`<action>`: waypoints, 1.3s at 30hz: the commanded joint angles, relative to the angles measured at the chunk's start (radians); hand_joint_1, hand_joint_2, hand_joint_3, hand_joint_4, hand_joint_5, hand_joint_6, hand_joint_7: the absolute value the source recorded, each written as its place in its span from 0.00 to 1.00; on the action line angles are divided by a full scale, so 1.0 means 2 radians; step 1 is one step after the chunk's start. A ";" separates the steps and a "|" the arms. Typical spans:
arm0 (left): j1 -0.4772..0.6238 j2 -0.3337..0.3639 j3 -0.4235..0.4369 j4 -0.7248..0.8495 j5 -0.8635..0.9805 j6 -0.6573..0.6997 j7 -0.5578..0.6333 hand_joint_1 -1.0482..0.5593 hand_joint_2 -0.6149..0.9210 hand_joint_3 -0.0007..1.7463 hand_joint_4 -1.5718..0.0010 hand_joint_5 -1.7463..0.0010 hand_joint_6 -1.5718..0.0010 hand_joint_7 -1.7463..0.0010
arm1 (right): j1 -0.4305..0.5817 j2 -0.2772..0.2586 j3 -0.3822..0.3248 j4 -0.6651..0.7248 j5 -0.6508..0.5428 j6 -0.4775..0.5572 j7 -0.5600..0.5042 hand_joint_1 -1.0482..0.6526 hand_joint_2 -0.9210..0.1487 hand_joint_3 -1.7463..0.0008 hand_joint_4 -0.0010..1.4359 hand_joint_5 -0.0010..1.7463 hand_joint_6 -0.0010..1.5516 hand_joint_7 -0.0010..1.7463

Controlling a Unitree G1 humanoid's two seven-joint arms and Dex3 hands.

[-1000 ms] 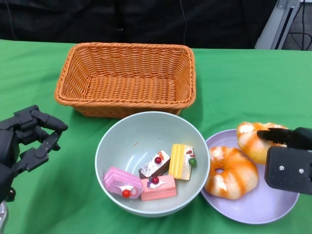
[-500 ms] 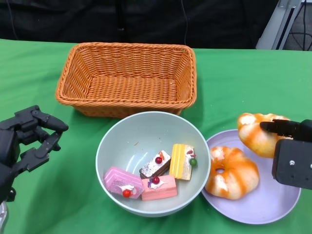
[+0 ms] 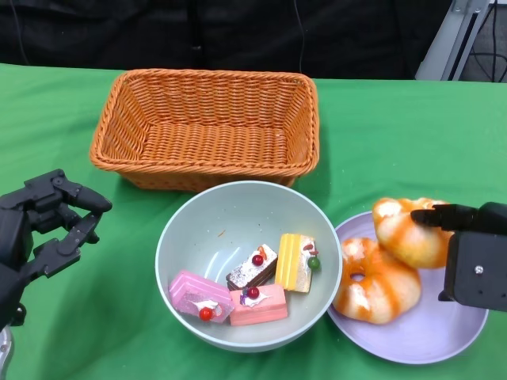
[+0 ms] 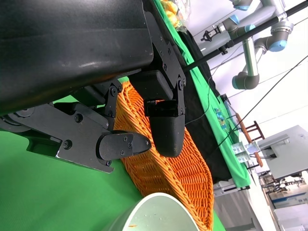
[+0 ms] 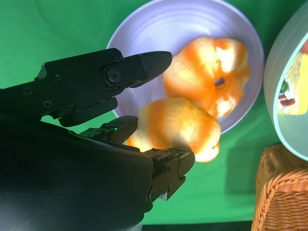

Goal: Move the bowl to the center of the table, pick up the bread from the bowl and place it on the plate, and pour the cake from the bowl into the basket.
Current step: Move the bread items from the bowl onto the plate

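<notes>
**Operator:** I start at the right hand (image 3: 467,253). Its fingers (image 5: 139,65) are closed on a bread roll (image 3: 408,231), orange and white; the wrist view shows one finger over the roll's top and others under it. The roll is held above the far edge of the purple plate (image 3: 428,336), touching or just over a second bread roll (image 3: 376,279) that lies on the plate.

**Observer:** And the left?

**Operator:** My left hand (image 3: 40,229) holds nothing. Its fingers (image 3: 79,198) are apart and partly curled, hanging over the green tablecloth (image 3: 396,134) to the left of the bowl. The left wrist view shows the same fingers with air between them, the basket's weave behind.

**Observer:** Position of the bowl?

**Operator:** The pale green bowl (image 3: 198,229) sits near the middle of the table, just in front of the basket, its right rim touching or just beside the plate's left edge. I cannot tell which.

**Observer:** Contents?

**Operator:** Four cake pieces in the near half: a pink slice (image 3: 196,294) at left, a second pink slice (image 3: 259,305) beside it, a dark chocolate slice (image 3: 252,267) behind, and a yellow striped slice (image 3: 295,262) at right. I see no bread in the bowl.

**Observer:** Basket?

**Operator:** The orange wicker basket (image 3: 119,127) stands upright beyond the bowl, rectangular, its woven floor bare. A metal frame (image 3: 451,39) shows at the far right corner, beyond the table.
</notes>
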 commanded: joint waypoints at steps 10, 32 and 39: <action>0.001 0.008 0.003 -0.001 -0.006 -0.001 -0.001 0.59 0.94 0.27 0.49 0.16 0.46 0.43 | 0.007 -0.007 0.008 0.007 0.010 0.000 -0.010 0.32 0.00 0.95 0.47 0.06 0.22 0.01; 0.003 0.010 0.003 -0.004 -0.008 0.001 -0.004 0.59 0.94 0.27 0.49 0.16 0.46 0.42 | 0.012 -0.009 0.014 0.008 0.013 0.002 -0.011 0.27 0.00 0.93 0.62 0.07 0.10 0.00; 0.004 0.011 0.003 -0.006 -0.008 0.003 -0.004 0.59 0.94 0.27 0.49 0.16 0.47 0.42 | 0.014 -0.011 0.015 0.008 0.013 -0.006 -0.014 0.28 0.00 0.94 0.67 0.07 0.13 0.01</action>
